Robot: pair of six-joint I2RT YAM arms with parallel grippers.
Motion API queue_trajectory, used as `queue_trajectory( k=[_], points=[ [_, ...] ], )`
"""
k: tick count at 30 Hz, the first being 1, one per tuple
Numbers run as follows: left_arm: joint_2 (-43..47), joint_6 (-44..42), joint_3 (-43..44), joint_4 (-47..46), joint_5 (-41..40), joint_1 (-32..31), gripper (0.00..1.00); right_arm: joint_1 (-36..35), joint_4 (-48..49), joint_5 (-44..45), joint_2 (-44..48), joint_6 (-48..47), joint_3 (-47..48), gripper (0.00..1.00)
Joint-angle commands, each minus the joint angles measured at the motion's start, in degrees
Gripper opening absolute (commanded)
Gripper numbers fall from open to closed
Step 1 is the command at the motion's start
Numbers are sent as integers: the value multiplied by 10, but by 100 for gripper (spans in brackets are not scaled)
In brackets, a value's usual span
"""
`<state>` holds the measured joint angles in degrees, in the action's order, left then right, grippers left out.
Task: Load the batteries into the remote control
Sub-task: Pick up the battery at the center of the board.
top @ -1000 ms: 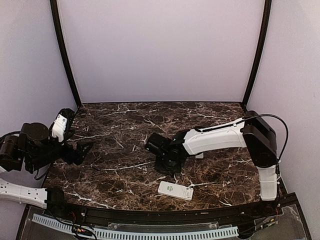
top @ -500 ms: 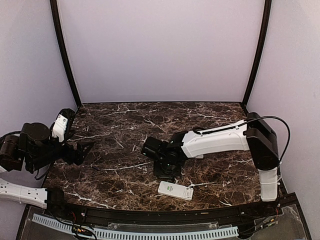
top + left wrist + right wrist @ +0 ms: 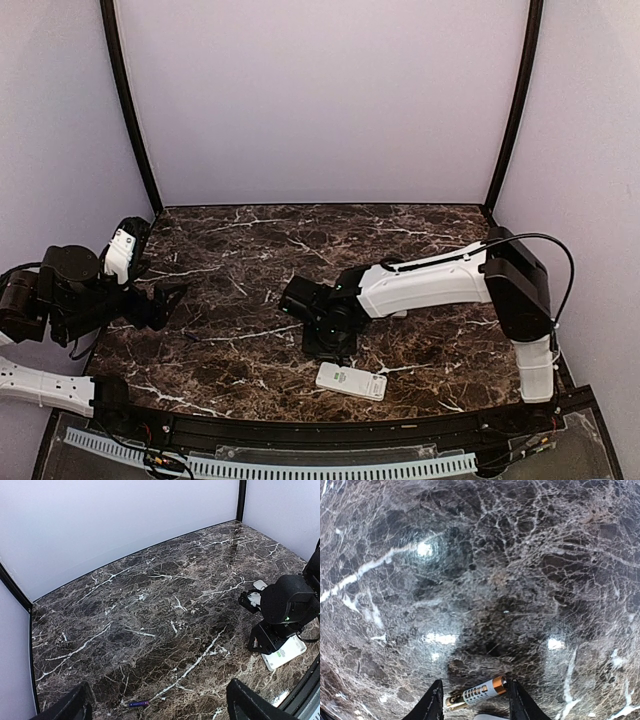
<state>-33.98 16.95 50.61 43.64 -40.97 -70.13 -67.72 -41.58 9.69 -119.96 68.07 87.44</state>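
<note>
The white remote control (image 3: 350, 381) lies flat near the front edge of the marble table, and it also shows in the left wrist view (image 3: 285, 653). My right gripper (image 3: 323, 345) points down just behind and left of it. In the right wrist view its fingers (image 3: 475, 702) stand part open with a white and gold battery (image 3: 479, 692) lying between them on the table. My left gripper (image 3: 170, 298) hovers at the left edge, open and empty (image 3: 160, 711). A small purple battery (image 3: 137, 704) lies on the table just in front of it.
A small white piece (image 3: 259, 584) lies on the table behind the right arm's wrist. Pale walls and two black posts (image 3: 130, 110) close in the marble table (image 3: 240, 250).
My right gripper has moved a little to the left and toward the near edge, staying low over the table. The left arm and the remote have not moved.
</note>
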Motion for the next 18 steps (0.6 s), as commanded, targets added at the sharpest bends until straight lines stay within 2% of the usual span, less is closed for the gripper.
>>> queue_trajectory(
  k=[1, 6, 12, 18],
  points=[
    [6, 0, 11, 17, 1, 1, 92, 1, 0, 4, -25, 18, 11, 41],
    [9, 0, 11, 17, 1, 1, 92, 1, -1, 3, -33, 9, 10, 33],
    [16, 0, 10, 17, 1, 1, 92, 2, 18, -7, -33, -23, 5, 18],
    [19, 0, 9, 17, 1, 1, 92, 1, 46, -46, -49, -63, 19, 15]
  ],
)
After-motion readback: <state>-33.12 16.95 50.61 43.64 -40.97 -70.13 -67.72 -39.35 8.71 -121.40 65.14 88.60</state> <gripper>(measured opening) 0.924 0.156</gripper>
